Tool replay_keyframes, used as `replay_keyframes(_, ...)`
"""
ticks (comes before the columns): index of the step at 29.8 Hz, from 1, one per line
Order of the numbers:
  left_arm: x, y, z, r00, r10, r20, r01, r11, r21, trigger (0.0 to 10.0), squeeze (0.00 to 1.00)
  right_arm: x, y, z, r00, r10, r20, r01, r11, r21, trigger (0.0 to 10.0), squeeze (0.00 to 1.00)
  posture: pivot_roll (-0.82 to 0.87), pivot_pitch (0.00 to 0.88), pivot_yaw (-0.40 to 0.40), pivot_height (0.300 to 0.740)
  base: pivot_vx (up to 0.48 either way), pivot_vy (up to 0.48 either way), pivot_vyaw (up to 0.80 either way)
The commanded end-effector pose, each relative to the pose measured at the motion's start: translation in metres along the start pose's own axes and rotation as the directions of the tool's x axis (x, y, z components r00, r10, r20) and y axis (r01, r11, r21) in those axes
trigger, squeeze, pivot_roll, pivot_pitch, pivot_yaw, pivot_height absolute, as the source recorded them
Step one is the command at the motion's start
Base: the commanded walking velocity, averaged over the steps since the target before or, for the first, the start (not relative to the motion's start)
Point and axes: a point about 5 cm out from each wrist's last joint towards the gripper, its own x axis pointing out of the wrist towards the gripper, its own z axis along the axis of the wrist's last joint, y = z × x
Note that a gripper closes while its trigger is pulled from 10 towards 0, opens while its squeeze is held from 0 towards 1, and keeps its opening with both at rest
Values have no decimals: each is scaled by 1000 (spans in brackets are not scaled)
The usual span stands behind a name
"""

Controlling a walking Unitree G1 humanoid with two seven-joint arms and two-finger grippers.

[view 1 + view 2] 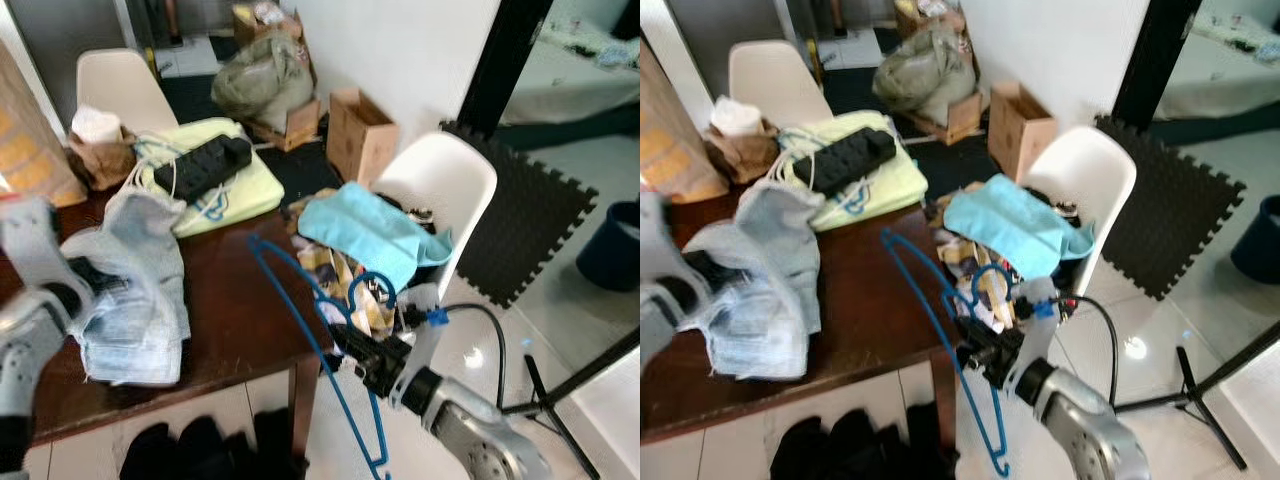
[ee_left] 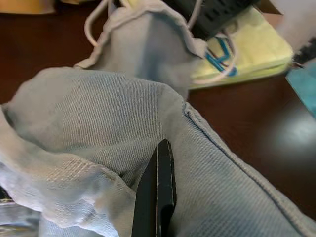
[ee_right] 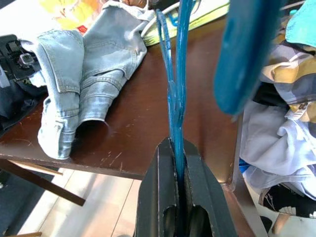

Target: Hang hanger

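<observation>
Clamping one blue hanger (image 1: 300, 300) at the table's (image 1: 235, 320) near right corner, right gripper (image 3: 178, 163) narrow, left gripper (image 2: 157, 185) on one pair of jeans (image 1: 140, 290), grip unclear, two white chairs (image 1: 445, 185).

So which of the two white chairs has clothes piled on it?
The white chair beside the table's right edge, under the light blue cloth; the far chair behind the table shows none.
</observation>
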Motion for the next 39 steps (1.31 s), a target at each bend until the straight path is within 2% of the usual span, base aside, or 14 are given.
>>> replay_keyframes(1,-4,5,-7,999,30,-30,-30,1000,4,10000,933,-1,-1,-3,1000,-5,-14,5,1000,11,10000,0,-42,100,-11,740,0,0,0)
replay_keyframes(9,-15,26,-1,988,155,-28,-150,981,123,10000,1000,0,-2,-3,1000,-6,-14,6,1000,12,10000,0,-40,97,-13,740,0,0,0)
replay_keyframes(12,-29,41,17,973,229,-7,-217,930,296,10000,1000,0,-3,-3,1000,-6,-14,6,1000,13,10000,0,-37,94,-14,740,0,0,0)
replay_keyframes(13,-40,51,29,960,281,-6,-251,866,432,10000,1000,1,-3,-3,1000,-6,-14,6,1000,14,10000,0,-35,94,-15,740,0,0,0)
replay_keyframes(16,-52,58,46,943,331,29,-297,800,521,10000,1000,1,-4,-3,1000,-5,-14,6,1000,15,10000,0,-33,93,-16,740,0,0,0)
replay_keyframes(17,-67,58,84,913,356,198,-401,701,589,10000,1000,1,-4,-3,1000,-5,-14,5,1000,16,10000,0,-24,95,-22,740,0,0,0)
replay_keyframes(20,-80,54,115,871,347,349,-492,624,607,10000,1000,1,-5,-2,1000,-4,-14,4,1000,18,10000,0,-24,95,-22,740,0,0,0)
replay_keyframes(21,-93,44,143,815,298,497,-571,559,602,10000,596,2,-5,-2,1000,-3,-14,3,1000,19,10000,0,-19,94,-22,740,0,0,0)
replay_keyframes(23,-93,44,143,815,298,497,-571,559,602,10000,596,2,-5,-2,1000,-3,-14,3,1000,19,10000,0,-19,94,-22,740,0,0,0)
replay_keyframes(24,-102,37,158,763,252,595,-624,530,574,10000,0,2,-5,-2,1000,-2,-15,2,1000,21,10000,0,-19,93,-23,740,0,0,0)
replay_keyframes(27,-105,36,157,718,253,648,-656,559,508,10000,0,3,-5,-3,1000,-1,-16,1,1000,23,10000,0,-22,90,-23,740,0,0,0)
replay_keyframes(30,-97,36,136,731,295,615,-621,661,421,10000,0,3,-5,-3,1000,-3,-14,4,1000,23,10000,0,-21,87,-22,740,0,95,0)
replay_keyframes(34,-93,32,127,747,294,597,-591,704,393,10000,0,3,-6,-3,1000,-5,-14,5,1000,25,10000,0,-13,85,-26,740,0,306,0)
replay_keyframes(39,-99,32,134,704,309,639,-635,677,373,10000,0,2,-7,-3,1000,-3,-17,3,1000,26,10000,0,-17,83,-29,740,0,333,0)
